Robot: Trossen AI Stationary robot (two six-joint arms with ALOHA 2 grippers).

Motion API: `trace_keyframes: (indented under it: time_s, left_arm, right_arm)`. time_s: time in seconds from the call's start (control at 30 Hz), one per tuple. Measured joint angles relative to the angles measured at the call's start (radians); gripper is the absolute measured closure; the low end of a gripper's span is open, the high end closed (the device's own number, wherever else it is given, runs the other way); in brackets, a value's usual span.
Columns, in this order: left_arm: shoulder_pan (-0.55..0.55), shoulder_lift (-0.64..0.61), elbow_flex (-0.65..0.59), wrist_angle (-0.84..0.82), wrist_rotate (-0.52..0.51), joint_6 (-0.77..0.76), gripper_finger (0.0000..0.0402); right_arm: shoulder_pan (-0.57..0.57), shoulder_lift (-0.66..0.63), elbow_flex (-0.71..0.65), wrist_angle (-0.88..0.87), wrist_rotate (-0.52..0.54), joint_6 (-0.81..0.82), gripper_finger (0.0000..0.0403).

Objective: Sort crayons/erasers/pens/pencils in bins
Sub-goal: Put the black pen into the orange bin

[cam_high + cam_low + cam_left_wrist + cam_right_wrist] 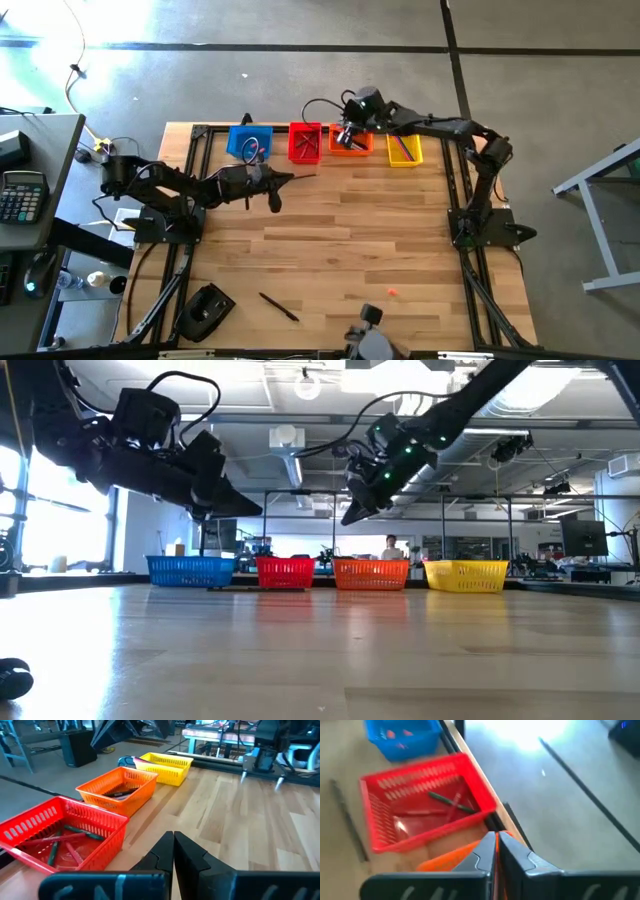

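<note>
The last eraser (392,292) lies alone near the table's front edge, well apart from both arms, farther from the right gripper (345,133), fingers closed over the orange bin (352,147), than from the closed, empty left gripper (290,178).

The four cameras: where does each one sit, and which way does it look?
High: above, facing down; both arms, four bins.
Low: table height, facing the bins; both arms overhead.
Left wrist: above the table, toward the red bin; left gripper shut.
Right wrist: over the orange bin; right gripper shut.
Both wrist views share the red bin.
</note>
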Motion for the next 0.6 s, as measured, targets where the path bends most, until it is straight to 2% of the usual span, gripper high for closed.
trace_keyframes:
  time_s: [0.3, 0.6]
  left_arm:
    - [-0.002, 0.000, 0.000, -0.003, 0.086, 0.007, 0.0401]
    - [-0.002, 0.000, 0.008, -0.049, 0.145, 0.024, 0.0401]
  right_arm:
    - [0.089, -0.168, -0.363, 0.443, -0.047, 0.100, 0.0400]
    - [0.207, -0.488, -0.692, 0.581, 0.023, 0.149, 0.0402]
